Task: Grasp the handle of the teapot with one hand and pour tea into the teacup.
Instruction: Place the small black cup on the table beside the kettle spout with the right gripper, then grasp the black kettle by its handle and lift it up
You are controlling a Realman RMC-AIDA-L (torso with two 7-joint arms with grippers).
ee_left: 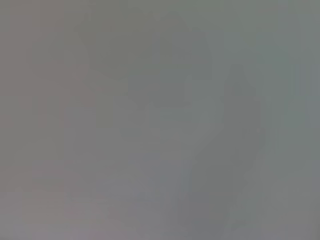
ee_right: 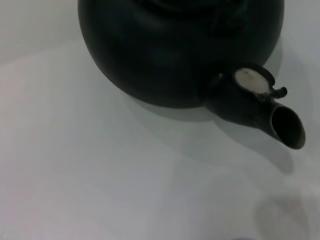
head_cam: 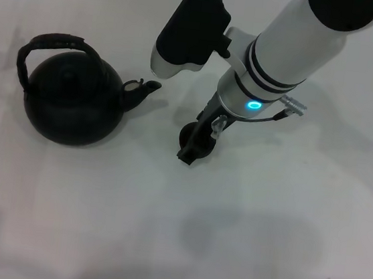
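On the plain white table [head_cam: 96,223] you see the round matte-black teapot [head_cam: 73,103] standing upright, and the right gripper [head_cam: 196,144] near its spout [head_cam: 142,88]; whether its fingers are open I cannot tell.

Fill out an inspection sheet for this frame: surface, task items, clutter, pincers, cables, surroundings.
Surface: plain white tabletop, bare where visible.
Job's things: round matte-black teapot upright at the robot's left, arched dark handle free, short spout pointing toward the right arm; small dark teacup mostly hidden under the right pincer.
Clutter: nothing seen.
Pincers: right pincer down at the teacup, finger state unclear; left pincer not in view, its wrist camera shows only grey.
Cables: thin dark lead at the right wrist.
Surroundings: nothing seen.
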